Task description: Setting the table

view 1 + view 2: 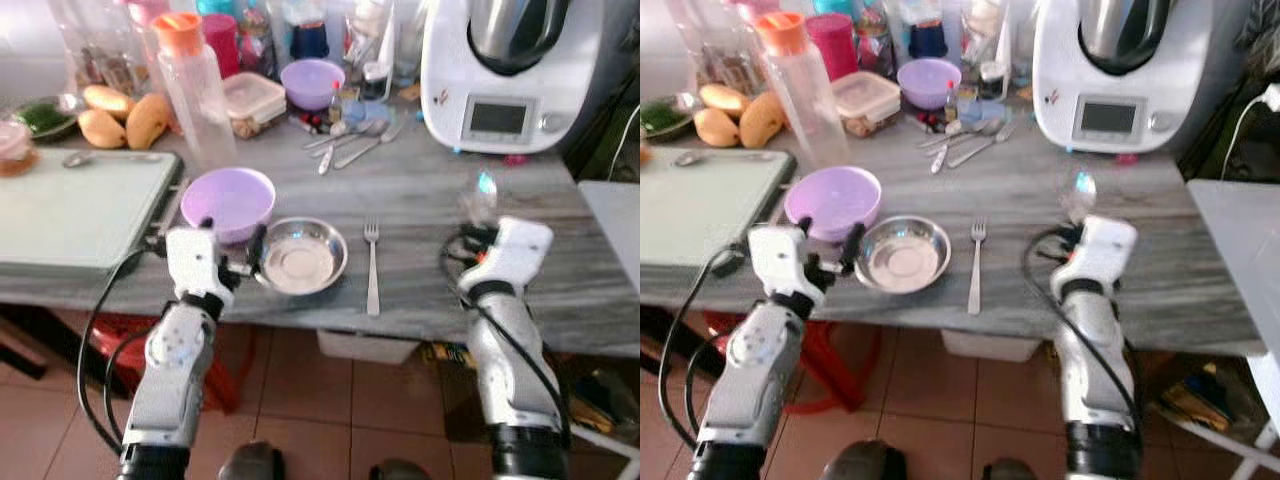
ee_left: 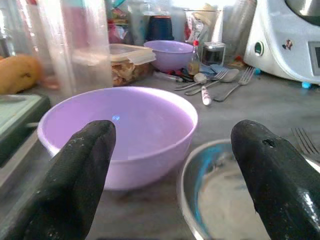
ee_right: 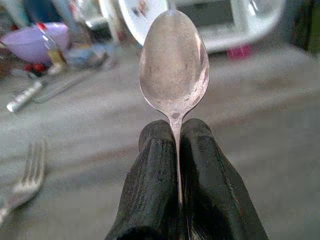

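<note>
A two-armed robot stands at a grey stone counter (image 1: 420, 190), setting a place at its near edge. Its right gripper (image 3: 176, 131) has both black fingers pressed together on the handle of a spoon (image 3: 174, 65), whose bowl stands up beyond the fingertips; in the head view the spoon (image 1: 482, 192) hangs above the counter at about 3 o'clock from the fork (image 1: 372, 265). The fork lies flat with its tines pointing away from the robot, just beside a steel bowl (image 1: 298, 256) at its 9 o'clock. A lilac bowl (image 1: 228, 200) sits touching or nearly touching the steel bowl at its 10 o'clock. The left gripper (image 2: 175, 165) hovers at the counter's near edge with its fingers spread wide apart, holding nothing, one finger before each bowl. Farther back, at 12 o'clock, lie loose cutlery (image 1: 350, 140), a second lilac bowl (image 1: 312, 82), a clear bottle with an orange cap (image 1: 195, 85) and a white kitchen machine (image 1: 500, 75). A pale board (image 1: 75, 205) lies at 9 o'clock.
</note>
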`<state>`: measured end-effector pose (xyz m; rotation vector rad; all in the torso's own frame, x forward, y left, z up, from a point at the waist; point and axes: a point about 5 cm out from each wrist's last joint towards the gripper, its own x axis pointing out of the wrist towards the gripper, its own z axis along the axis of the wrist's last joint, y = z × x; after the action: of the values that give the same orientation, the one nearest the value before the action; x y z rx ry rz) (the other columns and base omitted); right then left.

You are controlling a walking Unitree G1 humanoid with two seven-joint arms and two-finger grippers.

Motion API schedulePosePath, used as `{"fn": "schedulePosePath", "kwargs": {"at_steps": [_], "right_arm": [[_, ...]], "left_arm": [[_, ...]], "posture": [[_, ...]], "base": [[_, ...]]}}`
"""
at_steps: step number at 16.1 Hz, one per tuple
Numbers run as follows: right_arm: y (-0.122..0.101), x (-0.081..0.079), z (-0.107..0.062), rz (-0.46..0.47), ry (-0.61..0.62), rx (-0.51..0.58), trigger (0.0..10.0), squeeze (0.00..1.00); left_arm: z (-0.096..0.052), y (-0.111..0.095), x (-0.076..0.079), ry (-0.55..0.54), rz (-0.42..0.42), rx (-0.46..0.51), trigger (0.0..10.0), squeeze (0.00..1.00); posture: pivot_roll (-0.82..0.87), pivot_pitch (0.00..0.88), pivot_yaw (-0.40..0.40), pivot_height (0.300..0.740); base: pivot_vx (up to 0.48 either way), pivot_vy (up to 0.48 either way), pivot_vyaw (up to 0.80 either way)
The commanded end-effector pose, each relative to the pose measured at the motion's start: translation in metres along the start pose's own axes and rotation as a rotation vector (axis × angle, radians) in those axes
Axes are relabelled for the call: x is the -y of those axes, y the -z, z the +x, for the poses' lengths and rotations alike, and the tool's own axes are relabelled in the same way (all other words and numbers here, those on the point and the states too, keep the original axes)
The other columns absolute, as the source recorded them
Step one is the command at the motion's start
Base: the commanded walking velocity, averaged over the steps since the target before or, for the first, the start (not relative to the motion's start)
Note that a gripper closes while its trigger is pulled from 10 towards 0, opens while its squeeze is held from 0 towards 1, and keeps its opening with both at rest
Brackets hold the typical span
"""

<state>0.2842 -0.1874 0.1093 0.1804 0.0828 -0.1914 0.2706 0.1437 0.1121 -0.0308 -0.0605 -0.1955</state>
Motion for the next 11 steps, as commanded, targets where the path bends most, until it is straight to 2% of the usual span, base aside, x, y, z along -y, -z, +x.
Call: {"fn": "schedulePosePath", "kwargs": {"at_steps": [1, 4, 6, 11], "right_arm": [[0.006, -0.005, 0.001, 0.040, -0.006, -0.045, 10.0, 0.00], [0.016, -0.015, 0.002, 0.079, -0.024, -0.116, 10.0, 0.00], [0.028, -0.025, 0.002, 0.159, -0.028, -0.211, 10.0, 0.00], [0.031, -0.029, 0.013, 0.251, 0.001, -0.255, 10.0, 0.00]], "left_arm": [[-0.002, -0.005, -0.006, -0.013, 0.024, 0.008, 10.0, 0.00], [-0.005, -0.006, -0.009, -0.016, 0.035, 0.002, 10.0, 0.00], [-0.008, -0.004, -0.009, -0.011, 0.041, -0.011, 10.0, 0.00], [-0.009, -0.003, -0.005, 0.005, 0.035, -0.023, 10.0, 0.00]], "posture": [[0.00, 0.000, 0.005, 0.719], [0.01, 0.004, 0.008, 0.719], [0.01, 0.008, 0.006, 0.719], [0.01, 0.015, 0.005, 0.719]], "base": [[0.000, 0.000, 0.00], [0.000, 0.000, 0.00], [0.000, 0.000, 0.00], [0.000, 0.000, 0.00]]}}
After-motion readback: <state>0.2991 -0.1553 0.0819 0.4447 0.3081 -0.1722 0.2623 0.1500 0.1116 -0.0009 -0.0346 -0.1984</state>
